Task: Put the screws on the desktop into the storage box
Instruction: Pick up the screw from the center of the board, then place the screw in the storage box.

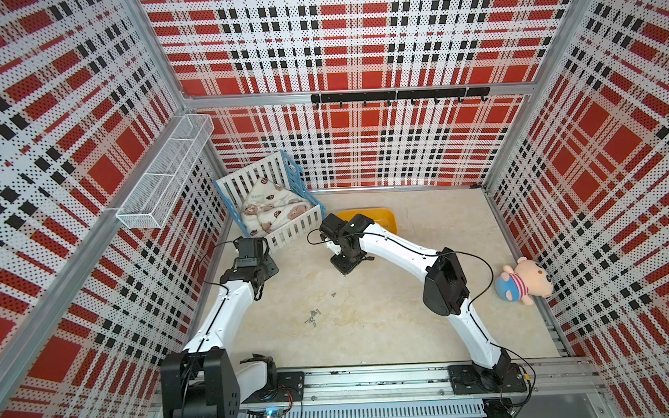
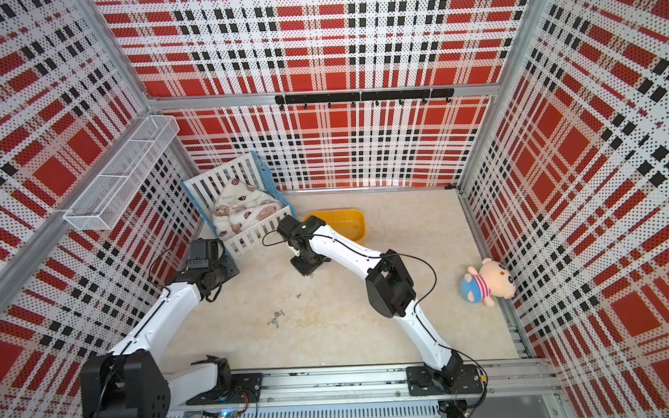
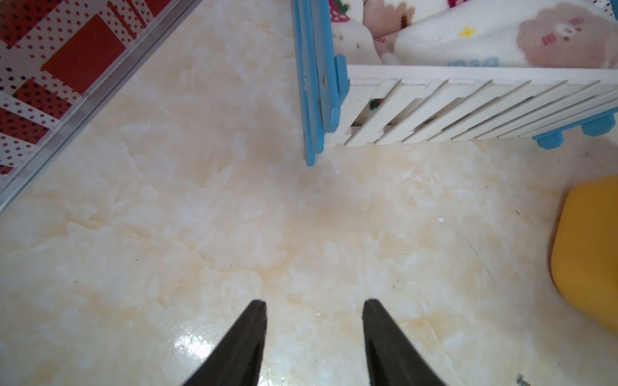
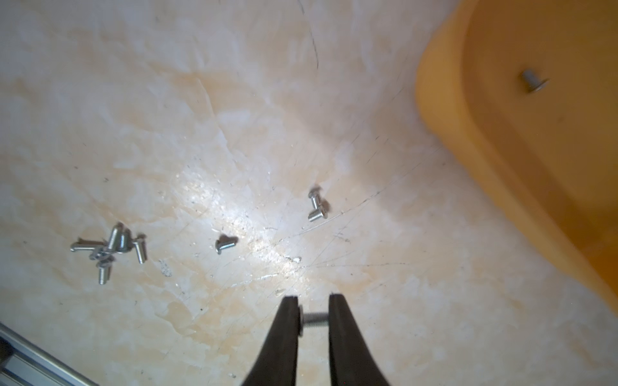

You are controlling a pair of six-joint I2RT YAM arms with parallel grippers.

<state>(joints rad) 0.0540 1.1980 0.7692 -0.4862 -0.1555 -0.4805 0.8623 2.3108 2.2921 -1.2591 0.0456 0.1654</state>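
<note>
The right gripper (image 4: 313,297) pinches a screw (image 4: 314,319) end to end, its long axis bridging the narrow jaws. The storage box (image 4: 441,110) sits near, with a second screw (image 4: 533,82) already inside. The loose screws (image 4: 110,247) lie on the desktop (image 4: 200,100), farther from the box. The left gripper (image 3: 315,301), half-open and empty, is farther off.

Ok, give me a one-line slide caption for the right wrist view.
Right claw pinches a screw; loose screws dot the desktop, another screw lies in the storage box.

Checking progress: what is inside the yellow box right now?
One screw lies on the floor of the yellow box. The right arm covers part of it in both top views, so more could be hidden.
</note>
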